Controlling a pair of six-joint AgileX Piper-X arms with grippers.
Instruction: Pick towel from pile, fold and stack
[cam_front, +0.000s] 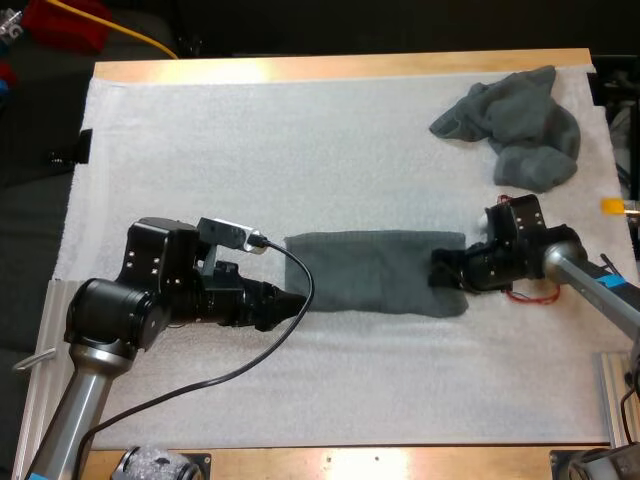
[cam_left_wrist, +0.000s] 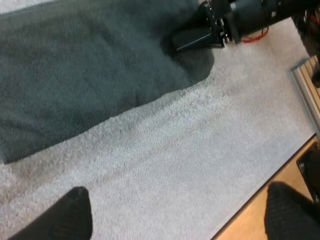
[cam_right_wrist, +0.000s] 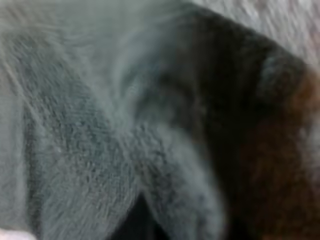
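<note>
High view: flat towel (cam_front: 375, 272) lies between left claw (cam_front: 296, 303), right claw (cam_front: 445, 270).

A white mat (cam_front: 300, 150) is covering most of a wooden table (cam_front: 340, 68). Bare wood is showing along the mat's far and near edges. A yellow cord (cam_front: 140, 38) is lying past the mat's far left corner. A metal rail (cam_front: 612, 395) is sitting by the mat's near right side.

White mat (cam_front: 300, 150) on wooden table (cam_front: 350, 68)
</note>
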